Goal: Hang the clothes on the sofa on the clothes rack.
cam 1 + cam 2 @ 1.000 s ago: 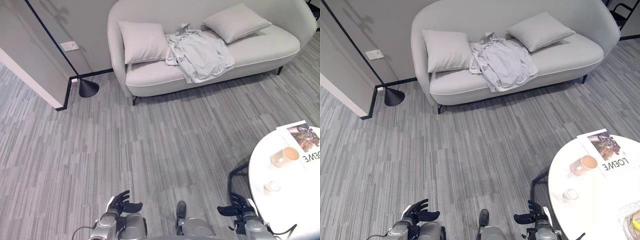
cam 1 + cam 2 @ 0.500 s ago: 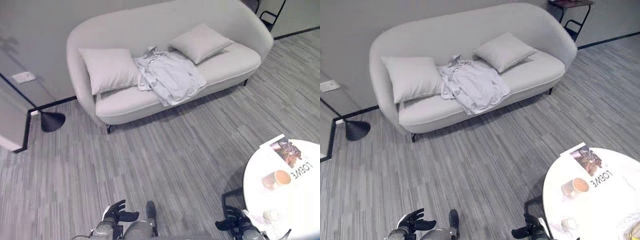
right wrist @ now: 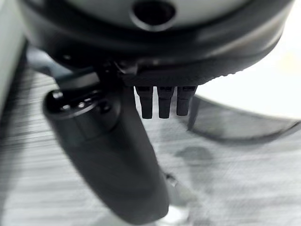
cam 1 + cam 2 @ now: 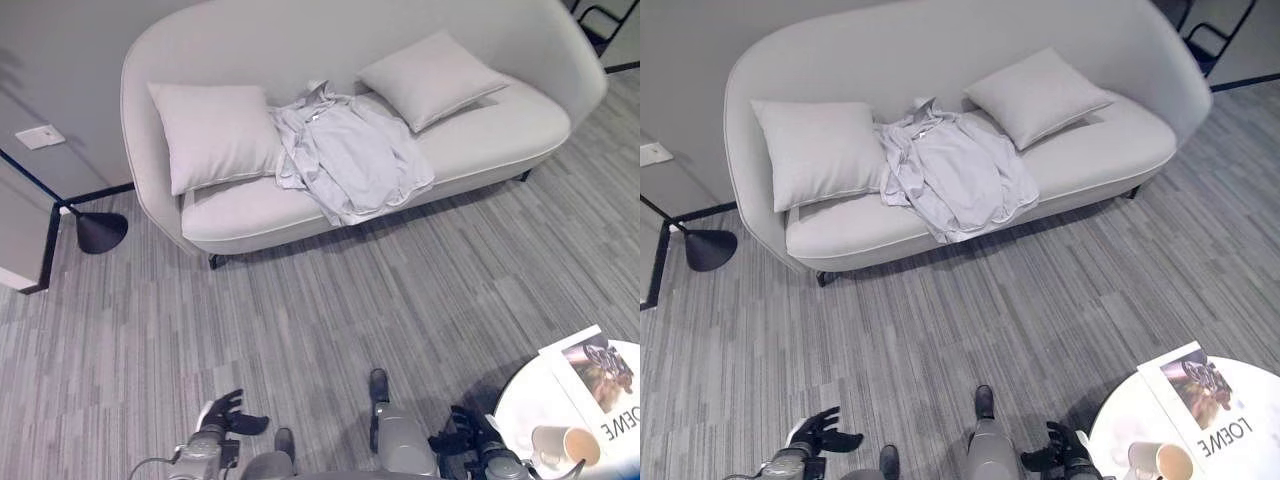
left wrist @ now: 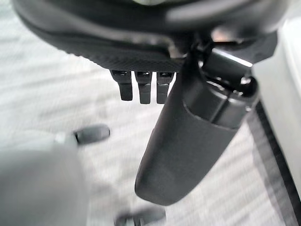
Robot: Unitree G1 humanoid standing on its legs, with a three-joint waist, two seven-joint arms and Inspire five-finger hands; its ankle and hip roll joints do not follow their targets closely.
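A pale grey shirt (image 4: 350,160) lay crumpled on the seat of the light grey sofa (image 4: 520,125), spread between a square cushion (image 4: 212,135) at my left and a tilted cushion (image 4: 432,76) at my right, its hem draped over the seat's front edge. My left hand (image 4: 225,414) hung low over the striped grey floor (image 4: 330,310), well apart from the sofa, with fingers straight and relaxed and nothing in them. My right hand (image 4: 466,432) hung likewise at my other side, fingers loose and empty, just beside the round white table (image 4: 1120,430). On that table stood a cup (image 4: 566,445) next to a magazine (image 4: 603,375). A black lamp base (image 4: 100,231) rested on the floor by the sofa's left end.
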